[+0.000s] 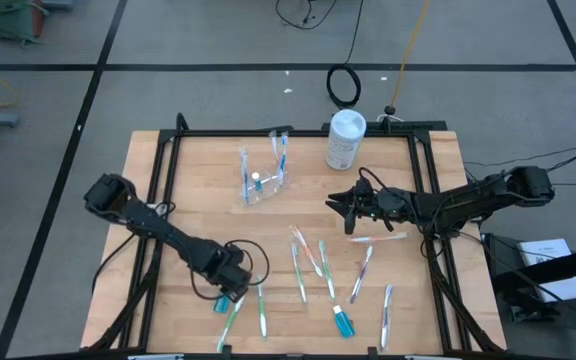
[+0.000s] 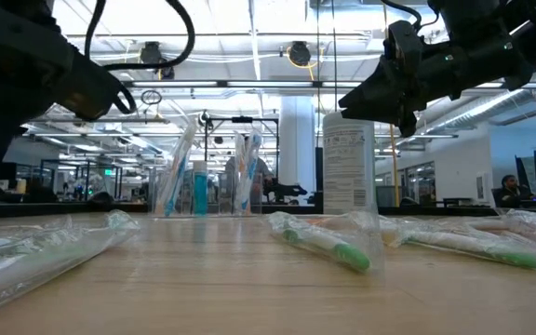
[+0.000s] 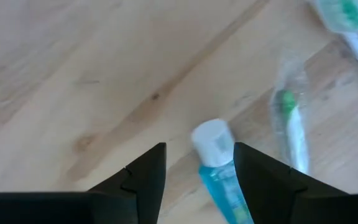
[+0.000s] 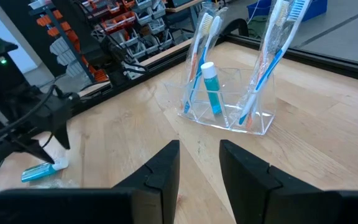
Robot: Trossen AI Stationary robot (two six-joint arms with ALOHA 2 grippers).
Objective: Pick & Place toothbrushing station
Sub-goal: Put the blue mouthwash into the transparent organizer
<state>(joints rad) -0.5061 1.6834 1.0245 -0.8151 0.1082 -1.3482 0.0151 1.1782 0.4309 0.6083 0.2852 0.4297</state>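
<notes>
Hovering low at the front left, left gripper [image 1: 230, 290], jaws spread around a blue tube [image 3: 219, 171] lying flat. Standing behind: clear cup [image 1: 264, 182] holding four brushes, one tube. Roughly eight toothbrushes [image 1: 308, 255] scattered on the wooden table [image 1: 198, 200]. Floating mid-right, right gripper [image 1: 348, 208], slightly parted, empty. Exact wrapped-brush count unclear.

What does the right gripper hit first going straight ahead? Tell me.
Probably the clear plastic organizer holding toothbrushes and a blue tube. The open right gripper points at it over bare wooden table; nothing shows between, though height is uncertain.
</notes>
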